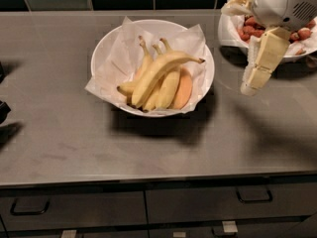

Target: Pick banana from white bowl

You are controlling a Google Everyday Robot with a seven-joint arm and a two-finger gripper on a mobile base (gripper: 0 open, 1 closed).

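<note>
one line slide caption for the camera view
Gripper hangs right of the white bowl, where the banana lies untouched.

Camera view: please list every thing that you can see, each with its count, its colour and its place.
banana: 1, yellow, long and curved, on top of the other fruit in the white bowl
shorter bananas: about 3, paler yellow, under and beside it
oval fruit: 1, orange-peach, right side of the same bowl
white bowl: 1, white, paper-lined, middle of the counter
second bowl: 1, white, holds red fruit, back right
counter: 1, grey
drawer handles: at least 2, dark, below the counter
gripper: 1, cream, above the counter right of the white bowl, in front of the second bowl, apart from the banana
</note>
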